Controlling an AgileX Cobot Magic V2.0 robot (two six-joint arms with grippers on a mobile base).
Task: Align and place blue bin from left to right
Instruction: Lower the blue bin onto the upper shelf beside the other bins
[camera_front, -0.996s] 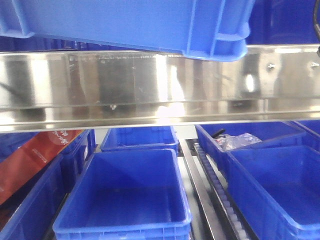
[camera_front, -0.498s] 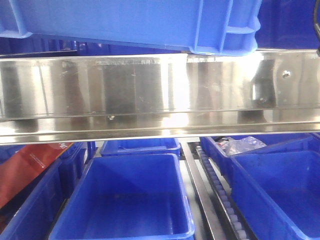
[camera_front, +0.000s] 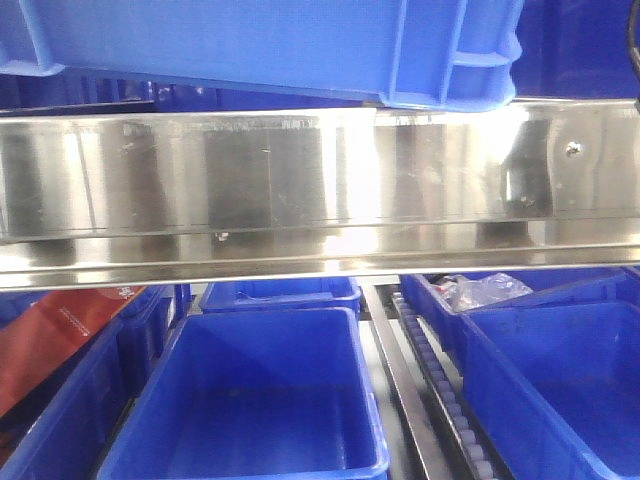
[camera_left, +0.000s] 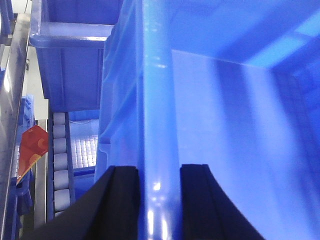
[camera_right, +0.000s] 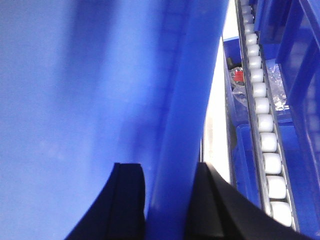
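Left tool (camera_left: 159, 172) straddles the thick rim of the blue bin (camera_left: 225, 125), one dark finger pressed on each side of the wall. The bin's inside spreads to the right, with a roller track (camera_left: 61, 160) and a red packet (camera_left: 32, 150) lower left. Right tool (camera_right: 167, 170) clamps a wall of the bin the same way, with rollers on its right. From the front, the bin fills the top, its right corner at the steel shelf rail (camera_front: 320, 190), above deeper-blue tubs (camera_front: 255, 400).

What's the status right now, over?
Left gripper and right gripper clamped on blue bin. Bin over steel rail; contact unclear. Neighbouring bin close by.
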